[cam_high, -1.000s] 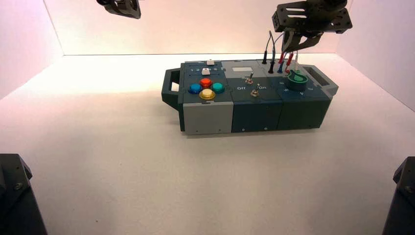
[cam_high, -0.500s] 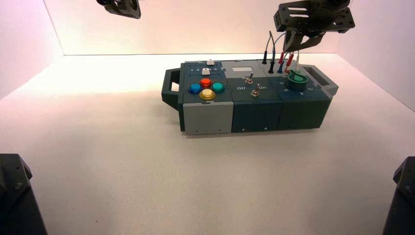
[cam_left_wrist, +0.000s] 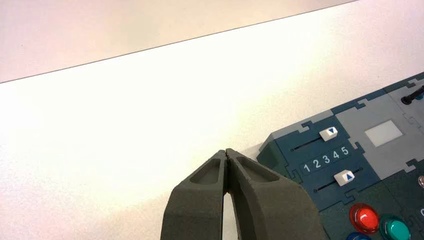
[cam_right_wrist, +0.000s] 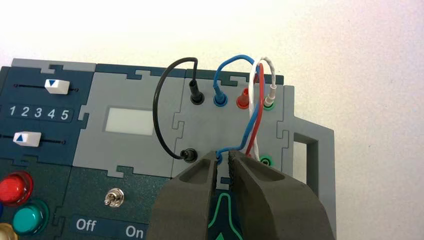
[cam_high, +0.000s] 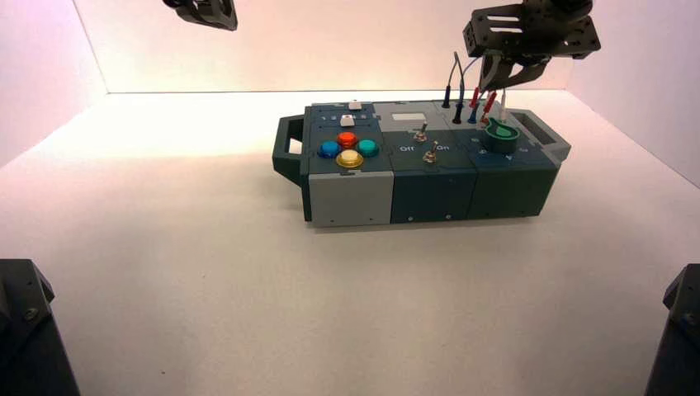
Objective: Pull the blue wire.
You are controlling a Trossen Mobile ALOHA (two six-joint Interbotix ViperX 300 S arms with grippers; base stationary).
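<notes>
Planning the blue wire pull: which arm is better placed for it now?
Right. The right tool hangs over the box's wire end, pinching the blue wire beside the red and white wires. The left tool is shut, off the box's slider end.

Brightness: we see a bright, evenly lit scene.
Source: strongest glow on the far table point(cam_high: 206, 115), behind the box point(cam_high: 429, 177).
Glare: we find the table washed out in both wrist views.
Shadows: soft, thin under the box.
Focus: sharp throughout.
</notes>
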